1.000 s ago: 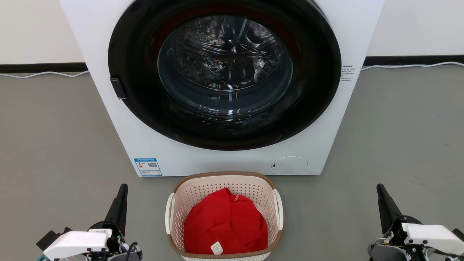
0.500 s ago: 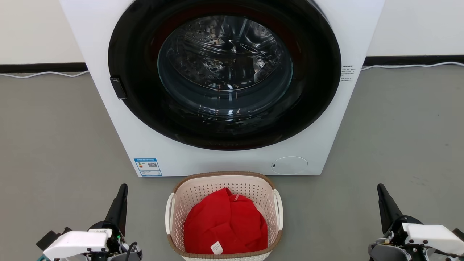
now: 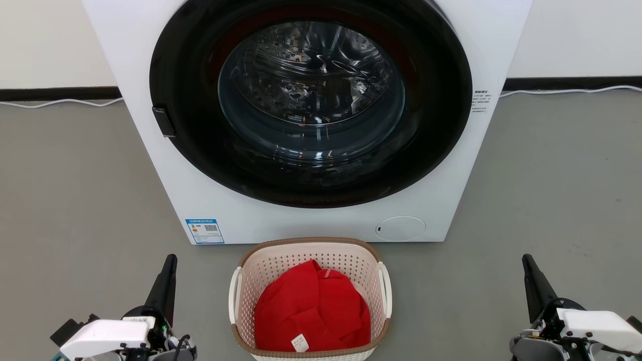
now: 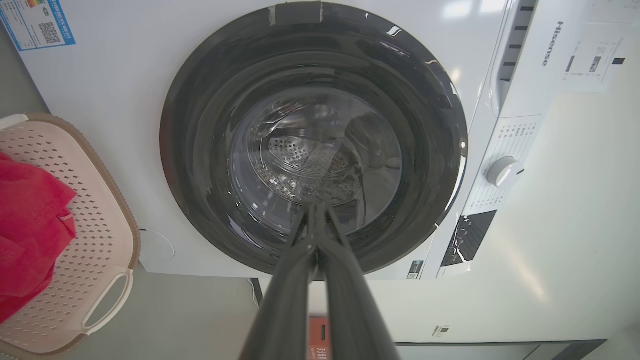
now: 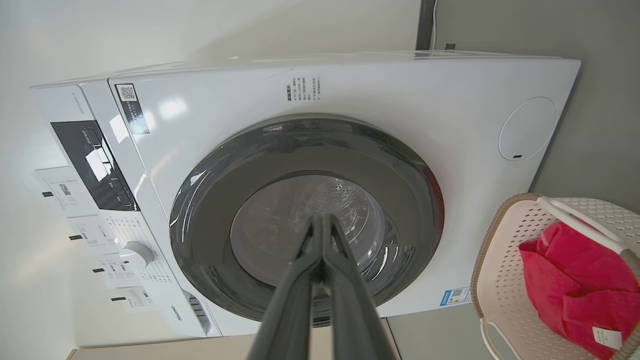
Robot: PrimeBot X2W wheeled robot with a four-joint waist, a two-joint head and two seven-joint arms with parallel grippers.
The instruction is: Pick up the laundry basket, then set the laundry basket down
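Head view: you have the laundry basket standing upright on the floor, just in front of the washing machine, with a red garment heaped inside. It sits midway between the left claw and the right claw, and each claw is well apart from the white handles.

Left wrist view: that claw's fingers are pressed together on nothing and aimed at the washing machine (the basket lies off to one side).

Right wrist view: same story, fingers closed and empty, with the basket at the picture's edge.

This fits a basket waiting to be lifted just as well as one already put back down, so I call neither. For any carry, I'd judge that you should take both handles together and keep the basket level, or the garment's weight may tip it.
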